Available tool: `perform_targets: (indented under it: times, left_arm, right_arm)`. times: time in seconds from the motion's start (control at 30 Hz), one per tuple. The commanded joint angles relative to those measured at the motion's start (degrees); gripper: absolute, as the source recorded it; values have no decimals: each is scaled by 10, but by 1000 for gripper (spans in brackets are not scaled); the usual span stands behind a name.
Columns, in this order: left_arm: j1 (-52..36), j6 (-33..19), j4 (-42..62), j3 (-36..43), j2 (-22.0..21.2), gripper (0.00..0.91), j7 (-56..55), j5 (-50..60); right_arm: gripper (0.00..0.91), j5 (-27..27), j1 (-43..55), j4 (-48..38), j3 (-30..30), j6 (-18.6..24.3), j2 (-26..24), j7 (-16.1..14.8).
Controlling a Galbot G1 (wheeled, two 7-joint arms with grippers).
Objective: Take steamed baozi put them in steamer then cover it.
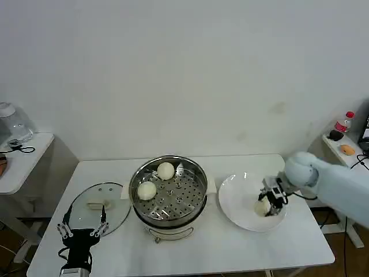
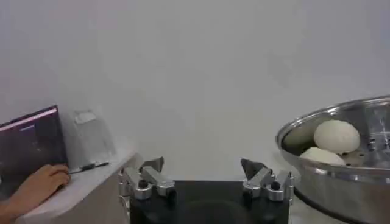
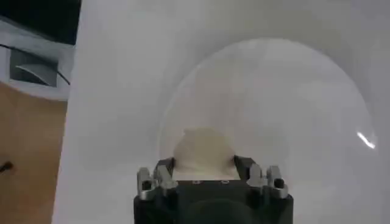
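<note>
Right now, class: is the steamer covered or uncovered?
Uncovered. The steamer shows its perforated tray and two baozi openly, while the cover lies flat on the table beside it, by the left gripper.

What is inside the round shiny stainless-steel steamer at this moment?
Inside the round stainless-steel steamer, two cream-white round baozi sit on the perforated metal tray. What is below the tray is covered.
</note>
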Motion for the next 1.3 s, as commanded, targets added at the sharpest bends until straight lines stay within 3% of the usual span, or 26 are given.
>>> perform_targets:
  times: [0.03,0.43,0.67,0.9,1.07,1.3]
  left_arm:
    - [1,0,1,0,0,907,-1,0]
    - [2,1,-5,-6,3,907,0,-5]
    - [4,2,-7,-11,5,907,1,-7]
    - [3,9,-18,-20,5,907,3,-10]
    - [9,8,-24,-27,1,907,3,-13]
    - [16,7,-27,-37,-2,907,2,-18]
  right_arm:
    - [695,42,100,-2,4,6,15,-8]
    - [695,90,292,-20,-84,14,179,4]
    - [695,100,283,-24,-88,15,281,20]
    - [695,105,237,-65,-95,81,397,29]
    - [695,91,209,-70,-119,120,432,35]
    - [695,54,186,-43,-153,153,427,31]
